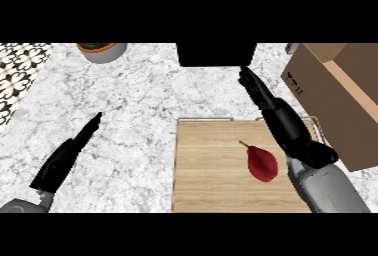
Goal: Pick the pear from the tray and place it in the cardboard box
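A dark red pear (262,163) with a thin stem lies on the wooden tray (214,170), right of its middle. My right hand (260,92) is open, fingers straight and pointing away, above the tray's far right corner, beyond the pear and apart from it. The cardboard box (336,95) stands open at the right, just right of that hand. At the left my left hand (77,137) rests open over the marble counter, well clear of the tray.
A grey pot with a plant (102,50) stands at the far left of the counter. A black block (216,54) sits at the far middle. A patterned black-and-white strip (16,75) runs along the left edge.
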Tool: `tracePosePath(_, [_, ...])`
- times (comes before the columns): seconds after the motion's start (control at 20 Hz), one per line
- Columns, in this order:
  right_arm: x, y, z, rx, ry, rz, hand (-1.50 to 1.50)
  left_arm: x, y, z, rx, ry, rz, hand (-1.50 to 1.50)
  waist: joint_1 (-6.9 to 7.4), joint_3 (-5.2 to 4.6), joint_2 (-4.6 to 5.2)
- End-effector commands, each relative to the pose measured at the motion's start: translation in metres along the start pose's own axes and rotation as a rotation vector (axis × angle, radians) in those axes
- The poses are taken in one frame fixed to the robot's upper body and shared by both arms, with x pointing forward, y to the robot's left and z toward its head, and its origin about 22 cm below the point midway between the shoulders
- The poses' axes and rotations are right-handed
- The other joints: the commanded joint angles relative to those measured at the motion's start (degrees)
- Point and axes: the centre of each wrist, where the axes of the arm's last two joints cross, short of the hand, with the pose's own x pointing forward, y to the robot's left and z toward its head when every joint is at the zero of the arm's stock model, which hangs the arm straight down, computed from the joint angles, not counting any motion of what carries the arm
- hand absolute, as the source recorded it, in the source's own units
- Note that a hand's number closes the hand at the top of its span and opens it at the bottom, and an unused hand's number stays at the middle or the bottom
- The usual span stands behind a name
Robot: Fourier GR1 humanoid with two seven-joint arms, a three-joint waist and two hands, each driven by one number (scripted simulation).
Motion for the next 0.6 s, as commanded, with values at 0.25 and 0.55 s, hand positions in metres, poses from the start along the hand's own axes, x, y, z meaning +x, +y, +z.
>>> tracePosePath(0.25, [0.006, -0.050, -0.011, 0.260, 0.391, 0.158, -1.50, 0.023, 0.029, -0.006, 0.261, -0.014, 0.391, 0.00, 2.59, -1.98, 1.06])
tracePosePath(0.55, [0.027, -0.080, 0.005, 0.120, -0.046, 0.336, -1.50, 0.014, 0.036, 0.012, 0.270, 0.053, 0.489, 0.00, -0.19, -1.74, 1.08])
